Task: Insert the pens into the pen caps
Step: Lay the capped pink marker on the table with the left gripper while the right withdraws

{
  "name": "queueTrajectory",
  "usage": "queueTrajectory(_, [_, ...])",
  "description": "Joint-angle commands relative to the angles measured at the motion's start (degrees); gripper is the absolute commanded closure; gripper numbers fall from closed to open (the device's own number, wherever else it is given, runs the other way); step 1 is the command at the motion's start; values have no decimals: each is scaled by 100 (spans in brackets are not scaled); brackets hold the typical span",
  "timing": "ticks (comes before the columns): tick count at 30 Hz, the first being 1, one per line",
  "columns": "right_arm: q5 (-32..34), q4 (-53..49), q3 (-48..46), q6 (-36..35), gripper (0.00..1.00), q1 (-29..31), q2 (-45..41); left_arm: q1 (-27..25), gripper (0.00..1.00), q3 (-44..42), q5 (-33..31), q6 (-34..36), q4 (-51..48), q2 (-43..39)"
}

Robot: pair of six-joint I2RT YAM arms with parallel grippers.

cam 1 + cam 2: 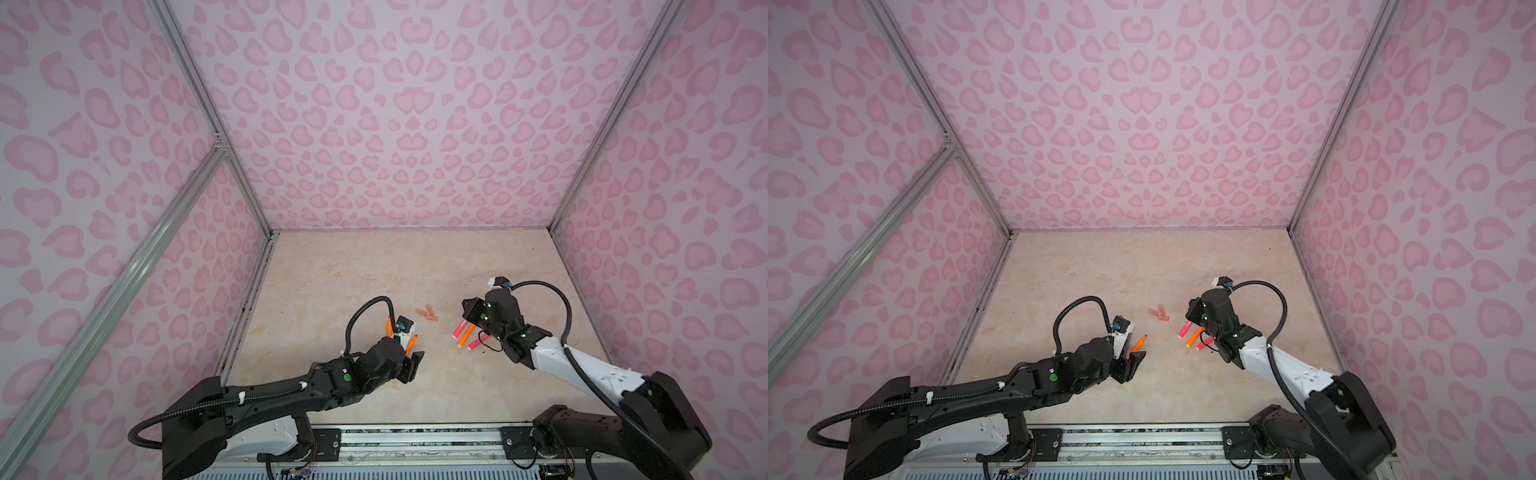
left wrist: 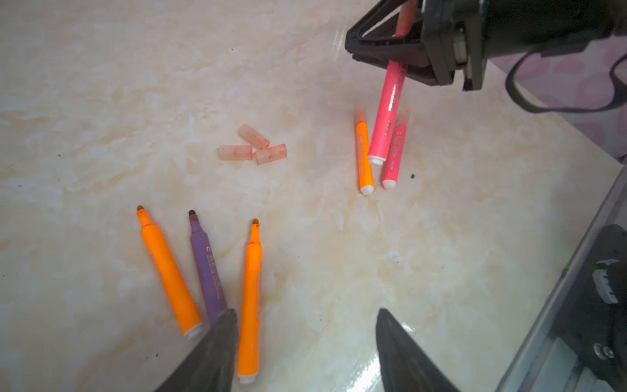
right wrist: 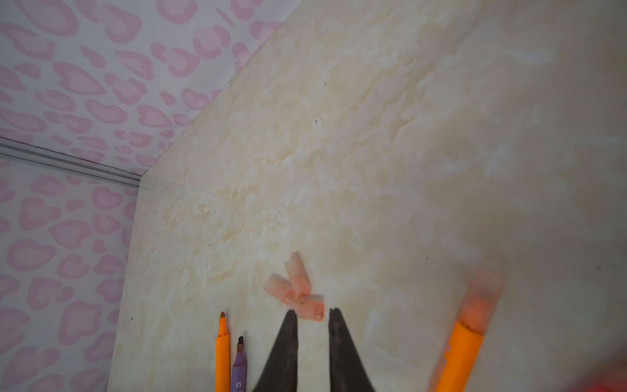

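Pink leopard-print walls (image 1: 415, 104) box in a cream marbled desk (image 1: 374, 266). Slim pens lie on it, each with a white butt. Three are bare, dark tips showing: an orange pen (image 2: 168, 268), a purple pen (image 2: 207, 271) and a second orange pen (image 2: 250, 298), fanned just ahead of the left claw (image 2: 305, 342), whose jaws stand apart. The second orange one lies below them, toward one finger. Farther ahead, three loose caps (image 2: 252, 146), translucent pale pink tubes, huddle touching, all empty, just off the tips of the right claw (image 3: 314, 315). Those tips are nearly together with a pen clamped behind them. Beneath that claw lie a capped orange pen (image 2: 364, 156) and a capped pink pen (image 2: 393, 156), tips inside caps. A third, raised pink pen (image 2: 386, 112) slants through the claw, clamped.
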Motion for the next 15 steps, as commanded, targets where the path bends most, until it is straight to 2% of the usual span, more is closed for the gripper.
queueTrajectory(1, [-690,142,300,-99,100,-143,753,5,35,173,-206,-96,-130,281])
queueTrajectory(4, [-693,-15,546,-205,100,-165,1264,-1,36,323,-249,-95,-204,568])
queueTrajectory(11, [-646,-201,571,-407,100,-172,1723,5,36,497,-357,-130,-264,925])
queueTrajectory(15, [-607,-203,482,-444,95,-163,1793,7,35,588,-358,-133,-287,1068])
